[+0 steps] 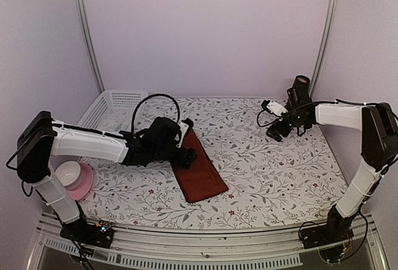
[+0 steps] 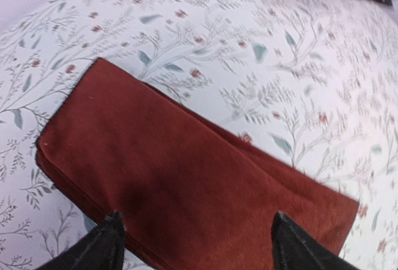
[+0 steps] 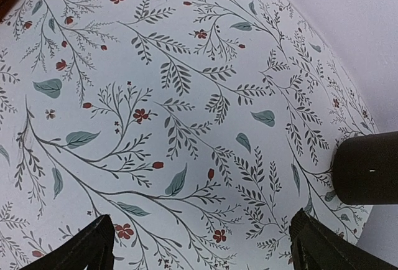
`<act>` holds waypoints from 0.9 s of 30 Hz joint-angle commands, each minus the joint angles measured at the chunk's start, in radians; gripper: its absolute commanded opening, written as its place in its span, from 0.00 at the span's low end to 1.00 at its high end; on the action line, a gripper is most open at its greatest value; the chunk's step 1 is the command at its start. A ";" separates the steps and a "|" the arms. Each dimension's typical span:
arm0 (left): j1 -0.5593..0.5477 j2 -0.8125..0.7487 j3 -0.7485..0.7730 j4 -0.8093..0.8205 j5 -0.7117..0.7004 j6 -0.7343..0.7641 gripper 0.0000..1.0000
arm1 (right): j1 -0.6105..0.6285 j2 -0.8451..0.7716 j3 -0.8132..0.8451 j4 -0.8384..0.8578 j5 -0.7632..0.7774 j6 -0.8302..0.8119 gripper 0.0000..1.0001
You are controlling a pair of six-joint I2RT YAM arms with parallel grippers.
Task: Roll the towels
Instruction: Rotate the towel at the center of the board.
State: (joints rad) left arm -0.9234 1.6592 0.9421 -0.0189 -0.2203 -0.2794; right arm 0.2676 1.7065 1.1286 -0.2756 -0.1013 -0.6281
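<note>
One dark red-maroon towel [image 1: 202, 173] lies folded into a long strip on the flowered tablecloth, running from the middle toward the front. In the left wrist view the towel [image 2: 186, 176] fills the lower middle, flat and smooth. My left gripper [image 1: 186, 145] hovers over the strip's far end, open, its tips wide apart above the cloth [image 2: 196, 242] and holding nothing. My right gripper [image 1: 273, 132] hangs at the back right, far from the towel, open over bare tablecloth [image 3: 199, 245].
A white slotted basket [image 1: 115, 109] stands at the back left. Near the left arm's base a white bowl sits on a pink plate [image 1: 74, 176]. A dark cylinder [image 1: 301, 84] stands at the back right corner, just past the right gripper, the cylinder [image 3: 367, 167] close to the table edge.
</note>
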 commanded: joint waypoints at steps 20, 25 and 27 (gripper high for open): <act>0.277 0.599 0.552 -0.052 0.158 0.010 0.13 | 0.000 -0.021 -0.016 0.010 0.022 -0.005 0.99; 0.260 0.717 0.676 -0.059 0.274 0.049 0.18 | 0.000 -0.025 -0.016 0.016 0.033 -0.005 0.99; 0.246 0.770 0.742 -0.057 0.309 0.063 0.21 | -0.001 -0.024 -0.019 0.023 0.044 -0.005 0.99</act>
State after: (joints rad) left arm -0.6556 2.3287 1.6012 -0.0372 -0.0204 -0.2611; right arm 0.2676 1.7065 1.1194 -0.2749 -0.0811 -0.6292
